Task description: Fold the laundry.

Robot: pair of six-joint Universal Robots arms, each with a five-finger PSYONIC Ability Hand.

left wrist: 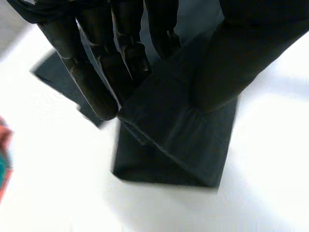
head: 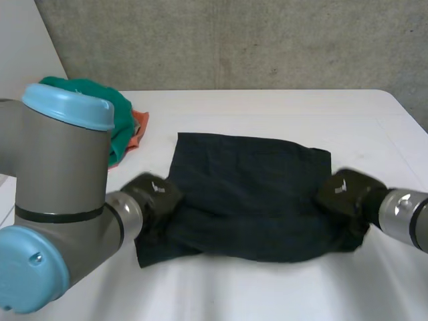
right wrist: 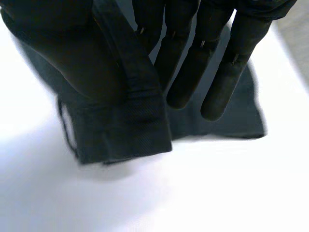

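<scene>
Lying across the middle of the white surface (head: 267,297), a dark cloth (head: 247,194) is spread flat at its far side, while its near edge is bunched and raised at both ends. The left robot hand (head: 155,194) is at the cloth's near left corner. In the left wrist view its straight fingers (left wrist: 91,82) reach down one side of a lifted fold of the cloth (left wrist: 178,130) and the thumb presses on the other side, so the fold is pinched between them. The right robot hand (head: 348,194) is at the near right corner. In the right wrist view the cloth's hemmed edge (right wrist: 120,121) hangs over the thumb, with the straight fingers (right wrist: 227,72) close against it, gripping that corner. A pile of green and orange clothes (head: 127,127) sits at the far left of the surface, apart from the dark cloth and partly hidden behind the left arm (head: 60,200).
</scene>
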